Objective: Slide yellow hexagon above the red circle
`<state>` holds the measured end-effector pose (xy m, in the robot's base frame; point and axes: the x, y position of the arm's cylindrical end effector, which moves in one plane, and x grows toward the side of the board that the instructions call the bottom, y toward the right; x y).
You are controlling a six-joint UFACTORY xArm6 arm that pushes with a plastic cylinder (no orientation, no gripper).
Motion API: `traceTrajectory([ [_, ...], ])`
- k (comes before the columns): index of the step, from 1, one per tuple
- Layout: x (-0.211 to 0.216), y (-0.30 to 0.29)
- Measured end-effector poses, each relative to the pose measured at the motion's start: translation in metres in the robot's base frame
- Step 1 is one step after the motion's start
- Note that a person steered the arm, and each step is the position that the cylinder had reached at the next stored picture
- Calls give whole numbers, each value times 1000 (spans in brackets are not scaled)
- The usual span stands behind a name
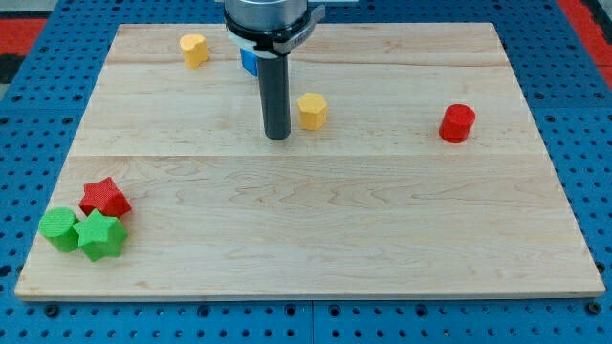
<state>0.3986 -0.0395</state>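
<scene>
My tip (277,137) sits just left of the yellow hexagon (312,111), a sliver apart. No claw here, only a bare rod. Red circle (457,123) waits well off to the view's right.

Lighting bright and even, overhead. Wooden board (316,201) evenly lit, no glare. Shadows short and soft, close under the red circle (457,123) and yellow hexagon (312,111). Focus sharp across the frame; slight softness at the top edge. No visible edge distortion.

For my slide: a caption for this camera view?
My tip sits just left of the yellow hexagon; red circle far right.
</scene>
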Motion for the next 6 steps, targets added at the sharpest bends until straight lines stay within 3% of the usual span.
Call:
traceTrajectory([
  [1,-26,28],
  [3,-34,81],
  [5,-68,85],
  [6,-61,140],
])
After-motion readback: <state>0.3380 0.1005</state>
